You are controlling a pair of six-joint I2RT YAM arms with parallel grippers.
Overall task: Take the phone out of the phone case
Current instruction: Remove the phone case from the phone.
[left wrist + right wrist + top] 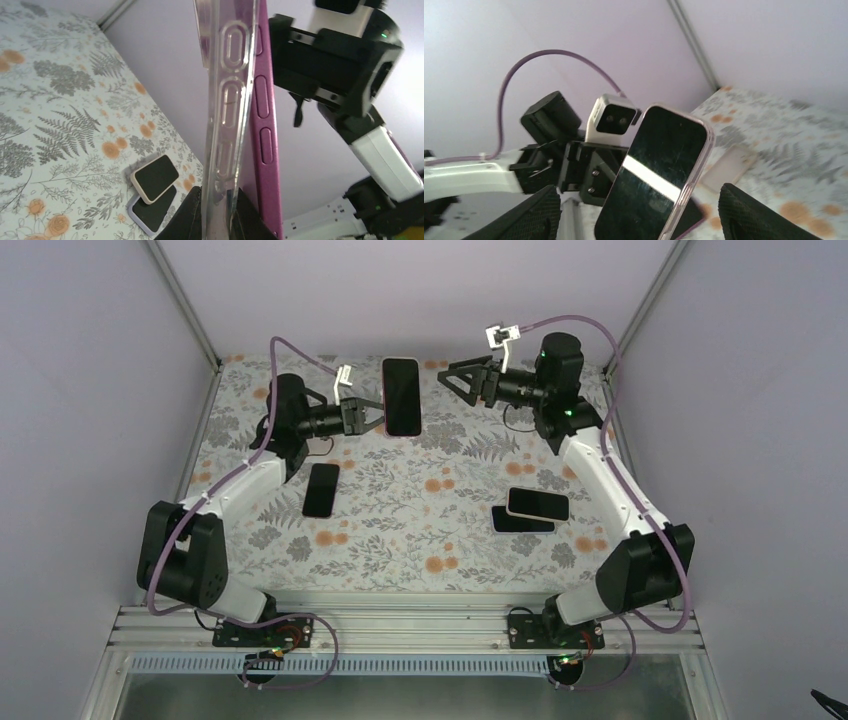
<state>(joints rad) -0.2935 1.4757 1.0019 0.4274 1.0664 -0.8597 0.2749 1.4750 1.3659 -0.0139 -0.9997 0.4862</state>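
Left fingers [187, 220] pinch the phone case [225, 100] edge; right fingers [749, 215] spread, clear of the phone [262, 125]

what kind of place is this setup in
Most likely a robotics lab test cell, not a home or shop: plain lilac wall panels box it in, a left arm and right arm are bolted to an aluminium rail, and a floral cloth forms the work surface.

I see the bench [400, 540] covered with a white cloth printed with grey ferns and orange flowers. On its left part lies a flat black phone [321, 490]. On the right lies a dark slab-shaped phone [520, 522], and a cream-edged phone [537, 504] rests across it.
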